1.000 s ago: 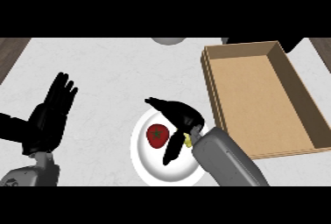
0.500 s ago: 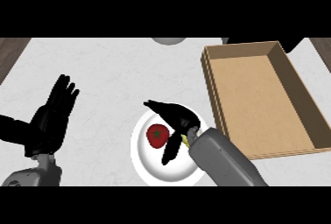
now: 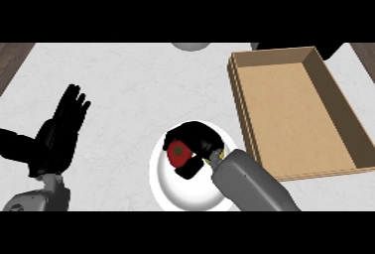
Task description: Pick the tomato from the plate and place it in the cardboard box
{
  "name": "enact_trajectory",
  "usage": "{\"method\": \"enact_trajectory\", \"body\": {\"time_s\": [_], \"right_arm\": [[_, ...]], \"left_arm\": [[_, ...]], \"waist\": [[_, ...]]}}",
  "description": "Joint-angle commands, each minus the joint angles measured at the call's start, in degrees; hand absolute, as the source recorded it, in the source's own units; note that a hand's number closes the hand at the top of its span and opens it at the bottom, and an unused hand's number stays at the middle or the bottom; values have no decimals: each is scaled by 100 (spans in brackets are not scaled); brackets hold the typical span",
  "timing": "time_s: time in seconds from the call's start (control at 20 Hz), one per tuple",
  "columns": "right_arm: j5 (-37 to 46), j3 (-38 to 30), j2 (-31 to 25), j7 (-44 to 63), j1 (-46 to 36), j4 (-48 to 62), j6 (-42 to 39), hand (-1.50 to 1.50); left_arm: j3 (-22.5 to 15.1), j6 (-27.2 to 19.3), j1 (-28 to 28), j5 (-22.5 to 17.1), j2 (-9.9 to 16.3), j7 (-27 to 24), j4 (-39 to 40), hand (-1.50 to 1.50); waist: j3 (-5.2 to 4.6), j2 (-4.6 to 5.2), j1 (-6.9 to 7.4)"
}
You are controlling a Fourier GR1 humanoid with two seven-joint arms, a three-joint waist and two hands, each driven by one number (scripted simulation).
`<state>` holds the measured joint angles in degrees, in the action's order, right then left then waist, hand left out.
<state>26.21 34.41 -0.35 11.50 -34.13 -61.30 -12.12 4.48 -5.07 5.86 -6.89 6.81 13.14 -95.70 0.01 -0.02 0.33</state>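
Observation:
A red tomato [image 3: 178, 153] with a green stem lies on the white plate [image 3: 176, 193] in the lower middle of the head view. My right hand [image 3: 201, 140] is on the tomato from its right. The fingers curl over the tomato's top and the thumb wraps under its lower side, so part of it is hidden. The tomato still sits over the plate. The open cardboard box [image 3: 293, 109] stands to the right, and its near left wall is close to my right forearm. My left hand [image 3: 62, 130] rests open at the left, fingers up.
At the top edge, left of the box, sits a grey round object [image 3: 192, 46]. A dark object [image 3: 331, 48] stands behind the box's far right corner. The counter's wooden edge [image 3: 11, 62] shows at the upper left.
My right hand's fingers have drawn in from a stretched pose and closed round the tomato. The left hand, plate and box have not moved.

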Motion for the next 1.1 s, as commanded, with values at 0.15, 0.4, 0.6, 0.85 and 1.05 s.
{"method": "enact_trajectory", "body": {"time_s": [0.15, 0.4, 0.6, 0.85, 1.05], "right_arm": [[273, 50, 32, -109, -319, 26, 288, 150], [479, 750, 34, 1848, -706, -160, 1394, 150], [1013, 1056, 34, 3426, -1380, 218, 1976, 150], [793, 1838, 35, 4774, -2457, 85, 2287, 150], [367, 2331, 34, 5204, -3293, -61, 1926, 150]], "left_arm": [[-112, 10, -28, 89, -143, -155, 24, 0], [-156, -111, 224, 214, -160, -69, 192, 0], [-225, 22, 279, 115, -186, -45, 234, 0], [-328, 21, 419, 176, -173, 125, 175, 0], [-312, 20, 332, 281, -221, -267, 443, 0]], "waist": [[-1, 6, 10], [-8, -3, 150], [-18, 10, 351], [-9, 27, 454], [-13, 32, 381]]}}
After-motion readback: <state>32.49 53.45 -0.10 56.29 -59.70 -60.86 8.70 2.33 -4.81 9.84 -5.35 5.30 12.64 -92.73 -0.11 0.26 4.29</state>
